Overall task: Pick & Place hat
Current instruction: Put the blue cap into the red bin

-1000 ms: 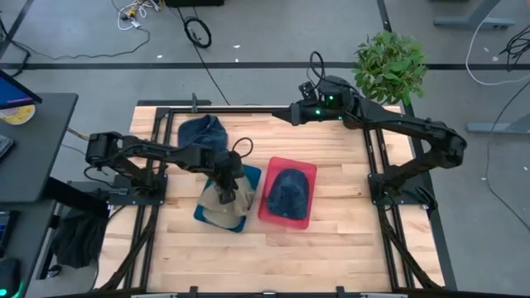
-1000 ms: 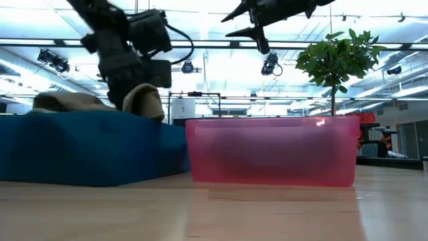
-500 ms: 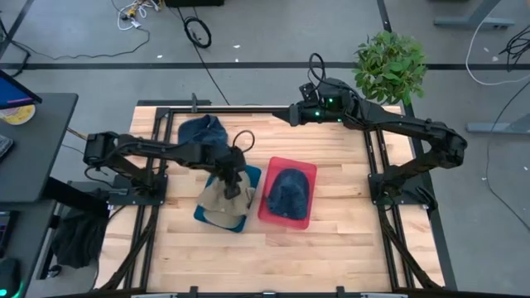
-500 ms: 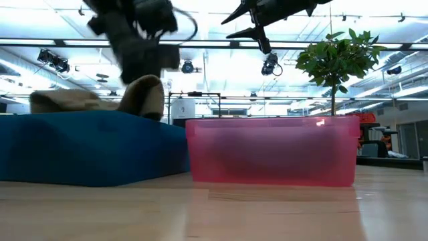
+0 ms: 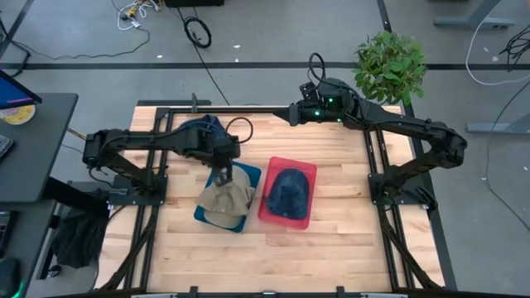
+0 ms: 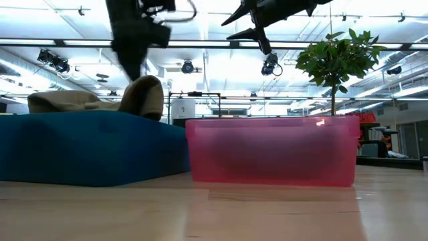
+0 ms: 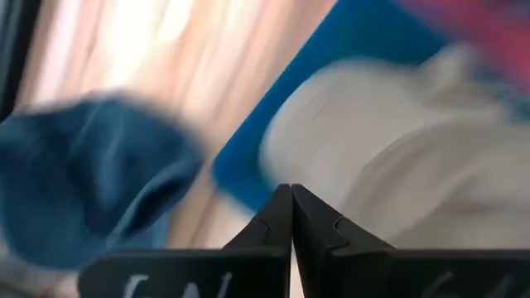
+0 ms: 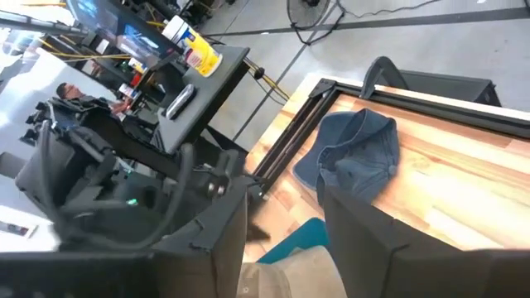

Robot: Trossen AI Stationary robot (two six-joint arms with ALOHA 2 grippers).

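A tan hat (image 5: 225, 199) lies in the blue bin (image 5: 249, 176), its crown showing above the bin's rim in the low view (image 6: 142, 95). My left gripper (image 5: 222, 171) hovers shut just above the bin's far edge and touches nothing; its wrist view shows the tan hat (image 7: 397, 157) below it. A dark blue hat (image 5: 288, 192) lies inside the pink bin (image 5: 308, 168). Another blue hat (image 5: 203, 131) rests flat on the table near the far-left corner. My right gripper (image 5: 296, 113) waits open, high over the far edge.
The blue bin (image 6: 87, 147) and the pink bin (image 6: 271, 150) stand side by side at mid-table. A potted plant (image 5: 389, 64) stands past the far-right corner. A desk with a monitor (image 5: 16, 99) sits left of the table. Bare wood lies along the near edge (image 5: 273, 257).
My left gripper has risen from the tan hat's crown and drawn back toward the far edge, now clear of the hat. The tan hat has stayed in the blue bin.
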